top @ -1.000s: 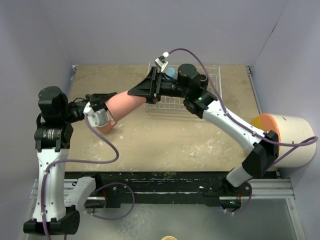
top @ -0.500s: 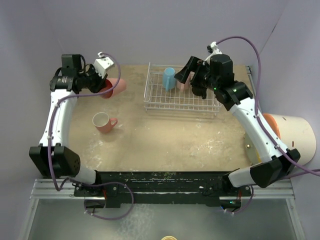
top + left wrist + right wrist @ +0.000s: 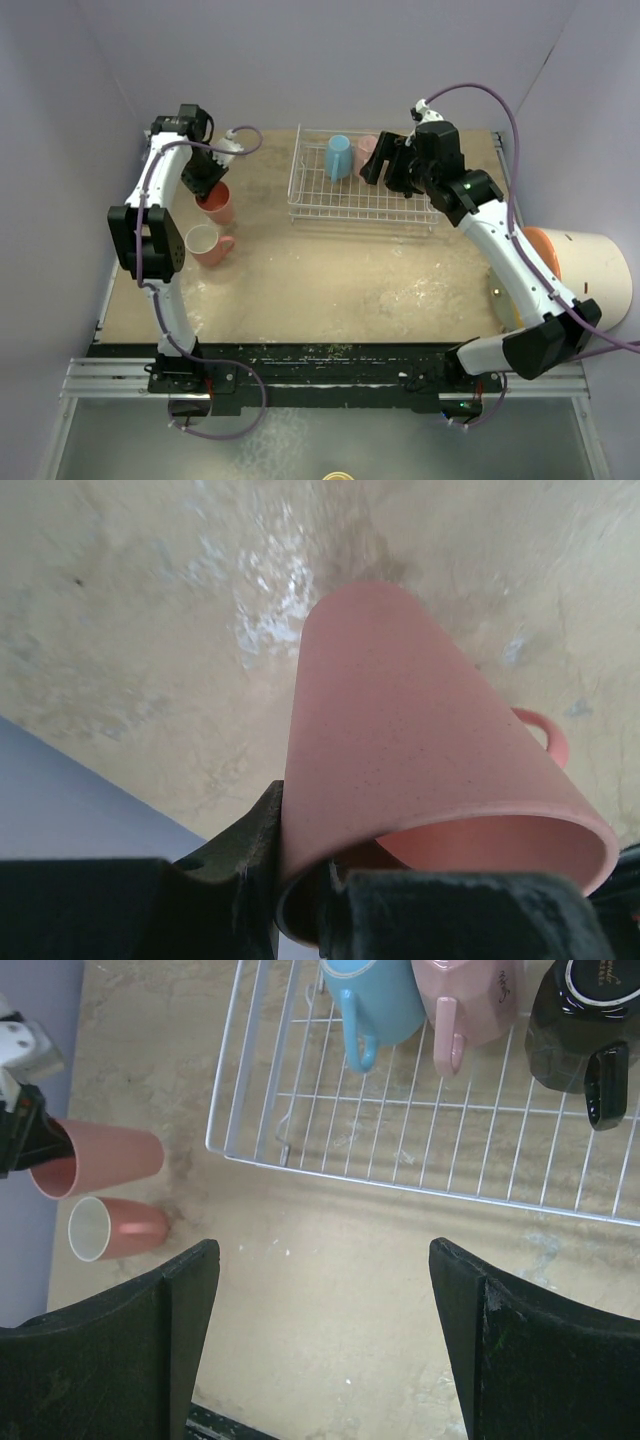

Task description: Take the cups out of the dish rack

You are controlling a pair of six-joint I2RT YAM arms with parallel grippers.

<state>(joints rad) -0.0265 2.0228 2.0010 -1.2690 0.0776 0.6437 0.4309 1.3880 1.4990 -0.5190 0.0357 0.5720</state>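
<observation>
Left gripper (image 3: 205,178) pinching rim of salmon cup (image 3: 218,205) over far-left desk (image 3: 330,270), base tipped toward 5 o'clock; second salmon cup (image 3: 205,243) at its 6. Dish rack (image 3: 360,200) holds blue cup (image 3: 375,1000), pink cup (image 3: 470,1000), black cup (image 3: 580,1020). Right gripper (image 3: 325,1340), nearer arm, spread wide; wrist view: pink cup at 12, handle pointing 6

A tan table (image 3: 350,270), mottled with pale, whitish scuffs, stretches out ahead of me. At its right edge a big white cylinder (image 3: 595,270) lies on its side, its orange end (image 3: 528,243) turned toward the table's middle. Lavender walls (image 3: 300,60) enclose the far and side edges. A silver metal rail (image 3: 560,375) runs along the near edge.
</observation>
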